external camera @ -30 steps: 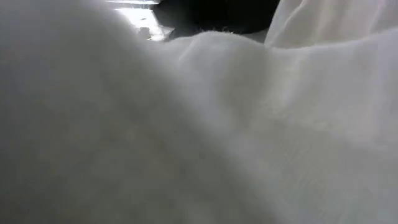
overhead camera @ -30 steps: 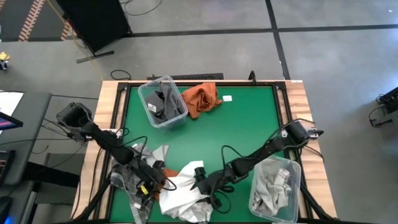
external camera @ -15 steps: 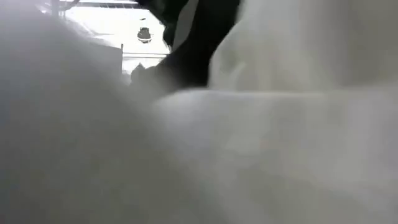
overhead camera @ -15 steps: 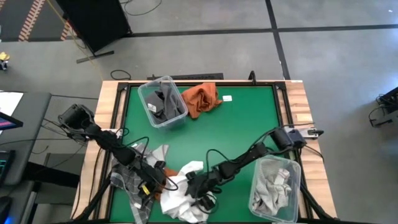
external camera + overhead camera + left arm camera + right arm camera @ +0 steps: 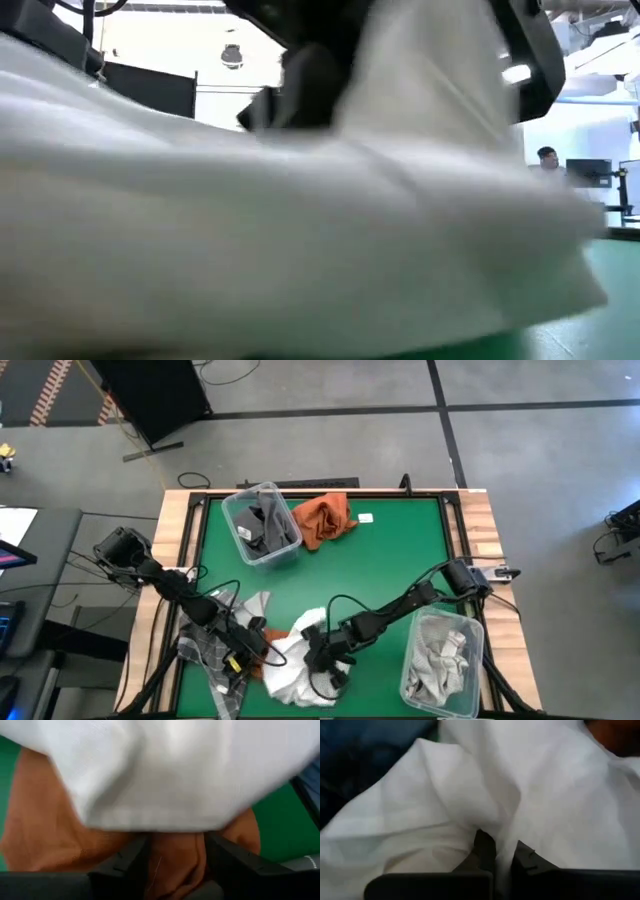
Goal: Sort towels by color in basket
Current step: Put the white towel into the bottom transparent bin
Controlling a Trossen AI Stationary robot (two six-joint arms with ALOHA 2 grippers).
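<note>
At the near edge of the green surface [image 5: 390, 575] the white towel [image 5: 290, 672] lies bunched, filling the low view; the right gripper [image 5: 322, 663] is clenched on a fold of it, seen in the right wrist view [image 5: 497, 851]; the left gripper [image 5: 252, 650] touches the same towel's edge, its fingers [image 5: 127, 865] part open over an orange towel [image 5: 45, 830] under the white cloth; a grey plaid towel [image 5: 205, 650] lies just beside the left arm, near the white towel; the clear basket [image 5: 470, 660] at the near right holds pale grey-white cloth [image 5: 437, 660]; farther back on the left, a second clear basket [image 5: 232, 520] holds a dark grey towel [image 5: 265, 525]; another rust-orange towel [image 5: 325, 517] rests on the surface just beside that basket.
</note>
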